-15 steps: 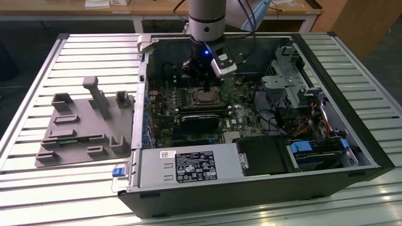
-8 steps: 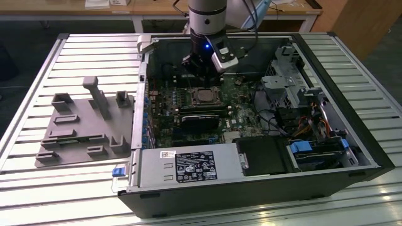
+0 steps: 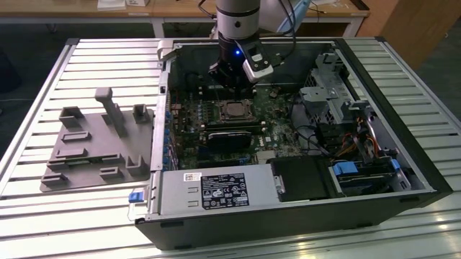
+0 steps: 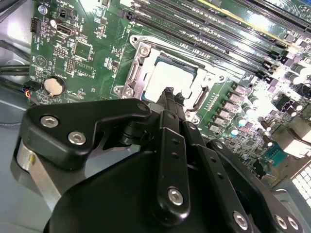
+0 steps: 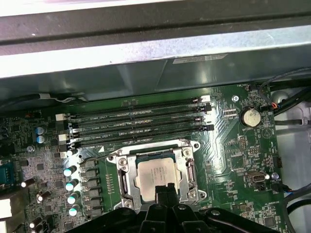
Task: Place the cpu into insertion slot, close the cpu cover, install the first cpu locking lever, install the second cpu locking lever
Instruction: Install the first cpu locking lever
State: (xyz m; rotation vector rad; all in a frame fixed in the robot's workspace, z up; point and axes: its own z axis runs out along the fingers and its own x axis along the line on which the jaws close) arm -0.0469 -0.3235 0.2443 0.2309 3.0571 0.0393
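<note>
The cpu point(image 5: 158, 171) lies flat in the insertion slot point(image 5: 193, 145) on the green motherboard, silvery top up. It also appears as a pale square point(image 4: 171, 77) and a small grey square point(image 3: 234, 109). The cpu cover point(image 5: 122, 178) is a silvery frame lying down around the chip, its side also visible point(image 4: 132, 73). My gripper point(image 5: 165, 193) hangs just above the near edge of the chip with its black fingers pressed together and nothing between them. From outside, the gripper point(image 3: 229, 93) stands inside the open case, right over the socket.
Long black memory slots point(image 5: 141, 124) run beside the socket. A black card point(image 3: 230, 141) and a power supply point(image 3: 209, 191) lie nearer the exterior camera. The drive cage point(image 3: 338, 97) and cables crowd the exterior view's right. A grey fixture plate point(image 3: 94, 145) rests outside the case.
</note>
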